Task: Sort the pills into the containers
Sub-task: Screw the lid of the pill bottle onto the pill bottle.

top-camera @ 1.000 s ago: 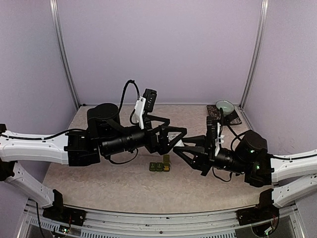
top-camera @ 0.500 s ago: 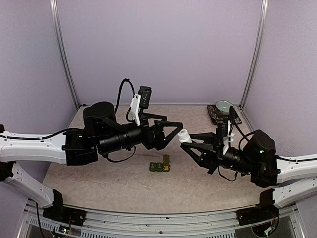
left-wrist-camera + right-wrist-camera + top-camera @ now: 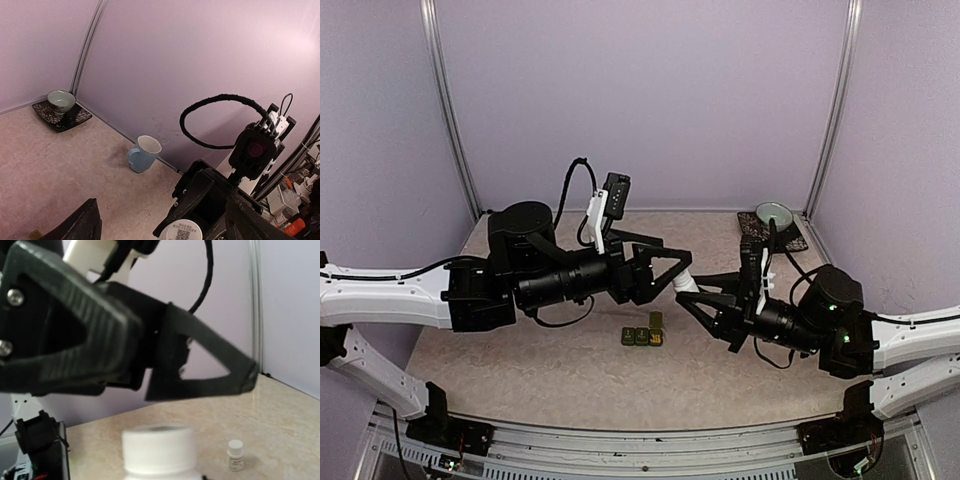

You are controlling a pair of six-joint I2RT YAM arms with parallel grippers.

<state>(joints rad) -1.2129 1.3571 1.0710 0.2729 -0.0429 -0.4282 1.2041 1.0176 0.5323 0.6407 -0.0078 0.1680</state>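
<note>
Containers (image 3: 642, 337): flat on table (image 3: 520, 370), centre; probably light, stiff, slide-prone, best pinched across strip ends. Right gripper (image 3: 686, 294) clenched on bottle (image 3: 688, 285), midair. Left gripper (image 3: 682, 274) spread wide around cap (image 3: 180, 231), not touching.

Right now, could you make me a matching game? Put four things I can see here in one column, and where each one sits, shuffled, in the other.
Things:
1. white pill bottle
2. green bowl
3. pale blue mug
4. dark green pill organizer

Places:
A. upright at the foot of a wall
B. flat on the table, near its middle
C. on a dark saucer in a corner
D. clamped in the right gripper

Pairs: 1-D, 2-C, 3-A, 4-B
</note>
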